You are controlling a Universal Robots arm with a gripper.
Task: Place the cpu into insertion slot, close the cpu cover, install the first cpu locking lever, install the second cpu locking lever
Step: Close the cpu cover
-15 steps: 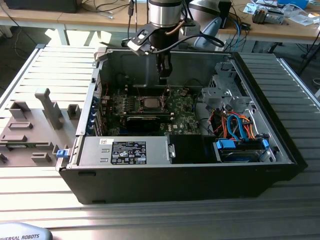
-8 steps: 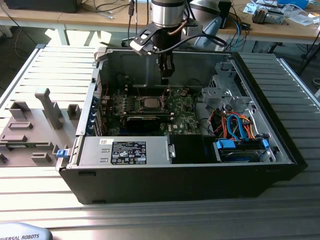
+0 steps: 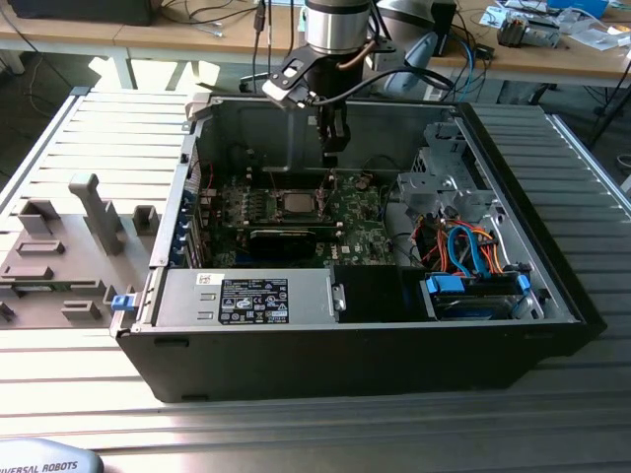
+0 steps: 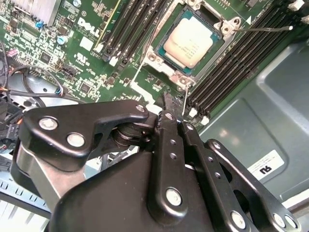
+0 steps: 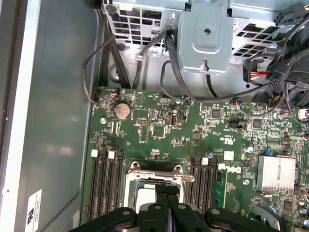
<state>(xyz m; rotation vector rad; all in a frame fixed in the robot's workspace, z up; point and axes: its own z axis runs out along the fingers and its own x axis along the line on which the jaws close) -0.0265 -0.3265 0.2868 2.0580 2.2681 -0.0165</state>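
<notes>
The cpu (image 4: 190, 41), a small square chip with a silver top, lies in the insertion slot (image 4: 157, 46) on the green board inside the open computer case. The cpu cover (image 4: 231, 25) lies down as a metal frame around the chip. Thin wire levers (image 4: 263, 29) stick out from the socket's corners. My gripper (image 4: 166, 100) is shut with nothing between its fingers and hangs well above the board beside the socket. In the exterior view the gripper (image 3: 331, 160) is a little behind the cpu (image 3: 296, 202). In the first wrist view the gripper (image 5: 167, 189) overlaps the cover (image 5: 159, 176).
Black memory slots (image 4: 130, 29) flank the socket on both sides. A metal drive cage (image 3: 444, 182) with orange and blue cables (image 3: 468, 246) fills the case at the exterior view's right. The power supply (image 3: 246, 296) sits at the front. Grey fixtures (image 3: 59, 246) stand outside the case at the exterior view's left.
</notes>
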